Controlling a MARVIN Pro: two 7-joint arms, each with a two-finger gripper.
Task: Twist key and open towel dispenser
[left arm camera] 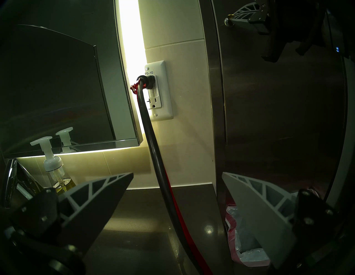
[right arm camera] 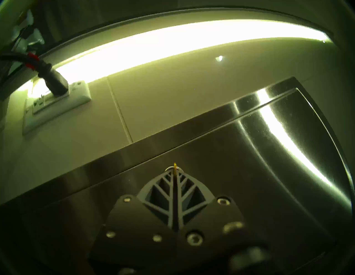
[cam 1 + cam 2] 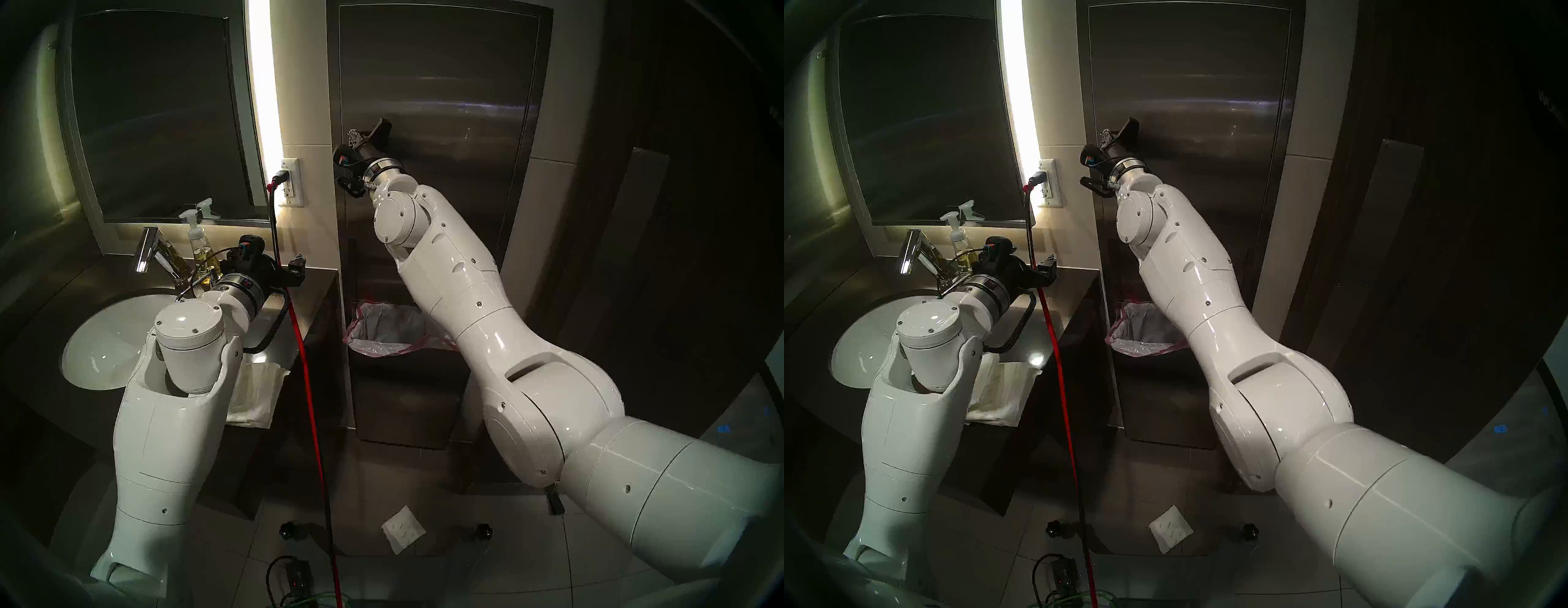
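Brass-coloured small key (image 2: 175, 166), at lower centre, is pinched by the closed right claw (image 2: 175, 172) against the brushed-steel towel dispenser (image 2: 249, 163); left claw (image 1: 177, 173) gapes empty.

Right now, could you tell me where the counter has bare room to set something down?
The dark counter is bare between the black cord and the towel dispenser. It is crowded by the faucet and soap bottle, and folded towels fill the front edge.

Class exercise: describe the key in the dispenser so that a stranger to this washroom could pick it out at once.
Find the tall steel towel dispenser right of the lit mirror. On its door's left edge, above the wall socket, the right claw is shut on the key. It is the only brass-yellow sliver there, poking from a round silver lock.
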